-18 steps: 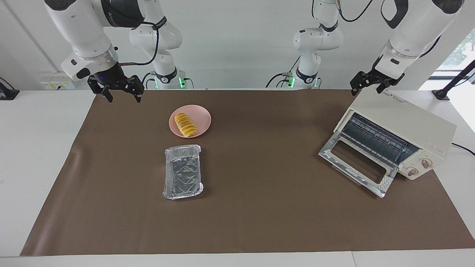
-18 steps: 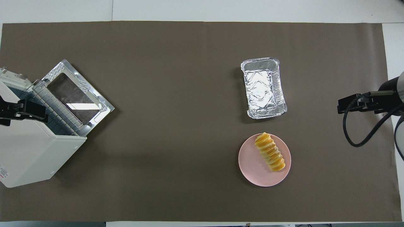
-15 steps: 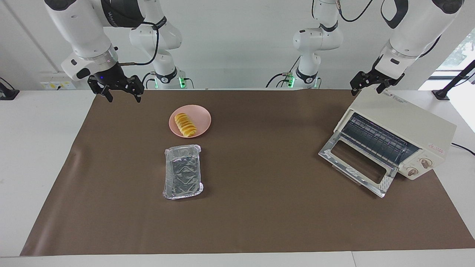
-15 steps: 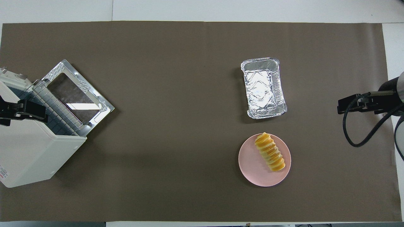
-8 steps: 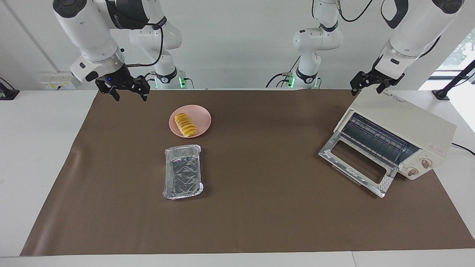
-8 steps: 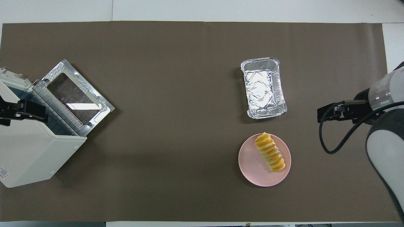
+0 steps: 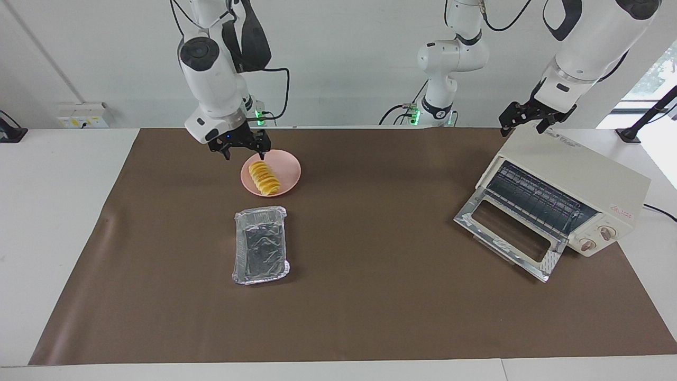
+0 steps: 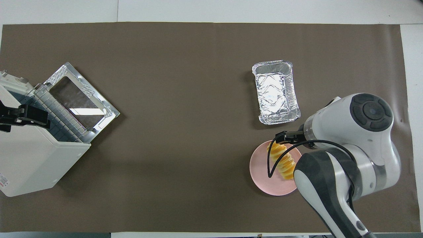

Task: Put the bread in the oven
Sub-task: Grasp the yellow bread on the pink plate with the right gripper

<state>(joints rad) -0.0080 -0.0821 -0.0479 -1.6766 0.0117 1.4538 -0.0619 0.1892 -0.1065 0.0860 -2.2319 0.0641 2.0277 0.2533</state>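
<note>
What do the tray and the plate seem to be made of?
The tray looks like thin aluminium foil: shiny, silver, with a crinkled bottom and ribbed walls. The plate is smooth, matte and pink all over, perhaps plastic or glazed ceramic; its look does not tell which.

bread [image 7: 264, 178] on plate [image 7: 288, 168]

**Overhead look down on the table [image 8: 205, 185]**

Toward the left arm's end: cream oven [image 8: 33, 158], glass door [image 8: 81, 99] dropped open, wire rack showing. Left claw [image 8: 24, 117] hovering dark over the oven's top edge. Toward the right arm's end: pink plate [image 8: 264, 178] carrying the ridged yellow bread [image 8: 283, 162], partly covered by the white right arm. Right claw [image 8: 285, 135] over the bread's end. Empty foil tray [image 8: 276, 92] just farther out.
</note>
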